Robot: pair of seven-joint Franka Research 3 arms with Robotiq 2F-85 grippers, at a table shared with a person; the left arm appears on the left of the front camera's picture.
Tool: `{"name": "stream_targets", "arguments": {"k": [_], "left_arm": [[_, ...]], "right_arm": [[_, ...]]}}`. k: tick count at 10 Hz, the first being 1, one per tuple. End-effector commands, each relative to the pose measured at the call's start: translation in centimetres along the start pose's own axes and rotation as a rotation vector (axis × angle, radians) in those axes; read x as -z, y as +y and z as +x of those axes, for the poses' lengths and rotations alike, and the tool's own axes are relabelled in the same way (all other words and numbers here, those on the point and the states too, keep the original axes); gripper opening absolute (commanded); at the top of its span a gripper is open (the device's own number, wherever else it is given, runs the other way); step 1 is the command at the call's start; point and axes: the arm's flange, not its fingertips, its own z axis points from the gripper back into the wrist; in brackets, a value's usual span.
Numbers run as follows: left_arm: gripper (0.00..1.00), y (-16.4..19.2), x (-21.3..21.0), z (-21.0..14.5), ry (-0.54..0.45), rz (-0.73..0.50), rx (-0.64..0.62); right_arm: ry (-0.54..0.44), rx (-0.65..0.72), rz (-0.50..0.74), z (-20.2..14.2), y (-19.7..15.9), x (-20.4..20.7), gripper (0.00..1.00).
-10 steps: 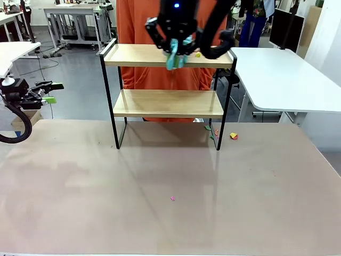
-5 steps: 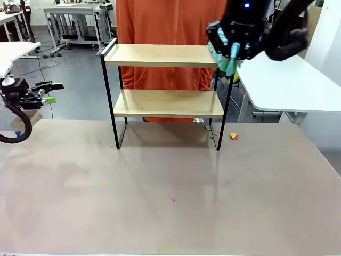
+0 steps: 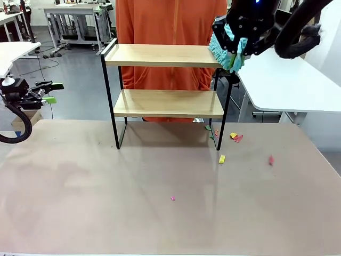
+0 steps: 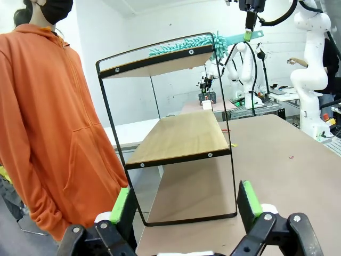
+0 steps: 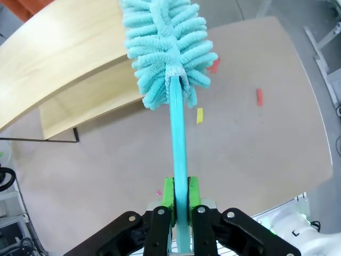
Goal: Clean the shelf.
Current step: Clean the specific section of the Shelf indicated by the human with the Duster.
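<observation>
the shelf stands upright at the far middle of the tabletop, with its two boards running left to right. a person in an orange top stands just behind it.

the right fingers are clamped on the thin handle of a teal duster. its fluffy head sits at the right end of the top board, against the raised end rail. in the right wrist view the duster's long axis runs straight out from the fingers. in the left wrist view the head lies front to back along that end rail, across the board's length.

the left fingers stand wide apart and hold nothing. they hang off the tabletop's left edge, well apart from the shelf and pointing at its left end.

by my reading, the lower board is what the next stroke turns on. it lies below and to the left of the duster head, and the right arm is much the nearer. a sweep along the board's long axis would suit.

count: one shelf, two boards, one duster. both boards look bare from the front. i count about seven small paper scraps on the tabletop. roughly four cluster by the right legs. one yellow scrap and one red scrap lie nearer the robot, and one pink speck lies near the middle.
</observation>
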Motion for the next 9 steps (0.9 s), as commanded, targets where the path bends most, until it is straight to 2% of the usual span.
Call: {"name": "stream_targets", "arguments": {"k": [1,2,4,7,8,9], "left_arm": [[1.00,-0.3,0.1,0.2,0.010,-0.002,0.012],[1.00,-0.3,0.1,0.2,0.010,-0.002,0.012],[1.00,-0.3,0.1,0.2,0.010,-0.002,0.012],[1.00,-0.3,0.1,0.2,0.010,-0.002,0.012],[1.00,-0.3,0.1,0.2,0.010,-0.002,0.012],[1.00,-0.3,0.1,0.2,0.010,-0.002,0.012]], "right_arm": [[-0.012,-0.002,0.007,-0.2,-0.2,-0.7,0.13],[-0.018,-0.091,0.121,-0.5,-0.2,-1.1,0.13],[-0.075,-0.173,0.289,-1.0,-2.2,-3.4,0.13],[-0.118,-0.322,0.380,-2.2,-2.6,-4.6,0.13],[-0.111,-0.433,0.465,-3.0,-2.4,-5.1,0.13],[-0.061,-0.572,0.543,-4.0,-2.4,-5.7,0.13]]}}
